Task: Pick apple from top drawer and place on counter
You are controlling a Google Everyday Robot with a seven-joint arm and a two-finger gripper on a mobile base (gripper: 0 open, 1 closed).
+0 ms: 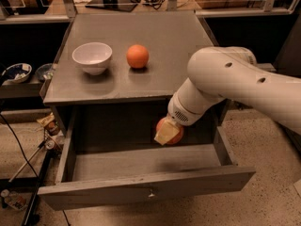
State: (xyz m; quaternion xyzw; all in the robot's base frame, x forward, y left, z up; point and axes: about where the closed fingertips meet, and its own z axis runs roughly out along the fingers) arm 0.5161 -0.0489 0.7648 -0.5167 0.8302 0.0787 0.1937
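The top drawer (117,192) of the grey cabinet stands pulled wide open. My gripper (170,131) reaches down into its back right part from the white arm on the right. A yellowish finger pad (167,133) lies across the front of the small red apple (180,134), and the gripper is shut on the apple. The other finger is hidden behind the apple. The apple sits low over the drawer's back right floor; I cannot tell if it touches the floor. The counter (183,46) is the flat grey top just above.
A white bowl (92,57) and a plain orange fruit (137,56) stand on the counter's left half. Dark shelves with clutter and cables lie to the cabinet's left. The drawer's side walls flank the gripper, and the counter's front edge lies behind it.
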